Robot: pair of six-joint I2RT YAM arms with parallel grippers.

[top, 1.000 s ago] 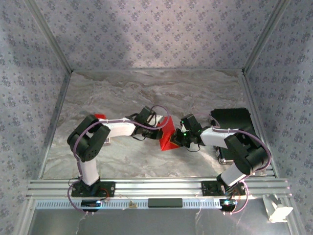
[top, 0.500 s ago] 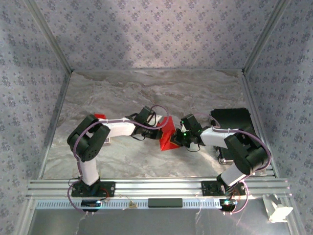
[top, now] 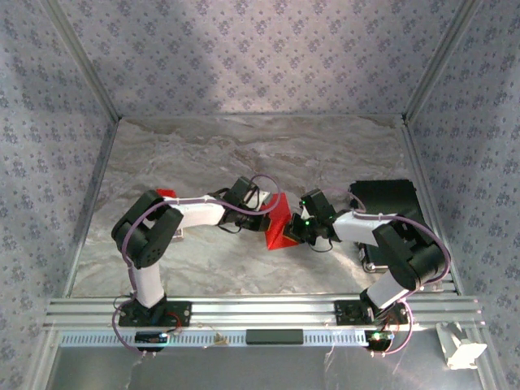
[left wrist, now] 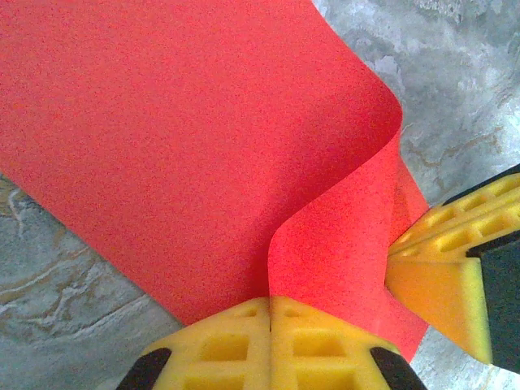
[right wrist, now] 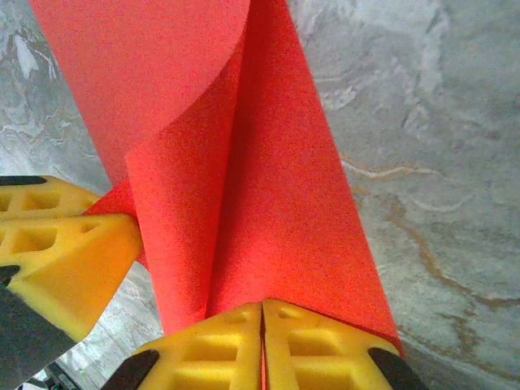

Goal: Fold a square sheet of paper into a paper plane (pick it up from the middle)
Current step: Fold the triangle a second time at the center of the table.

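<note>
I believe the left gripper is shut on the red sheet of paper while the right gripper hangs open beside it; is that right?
Not quite: the right gripper is shut on the red sheet of paper too, as the right wrist view shows. The left gripper grips it as you say.

The grey marbled table point(top: 244, 154) carries a small red piece point(top: 166, 193) at mid-left and a black case point(top: 388, 197) at mid-right.
</note>
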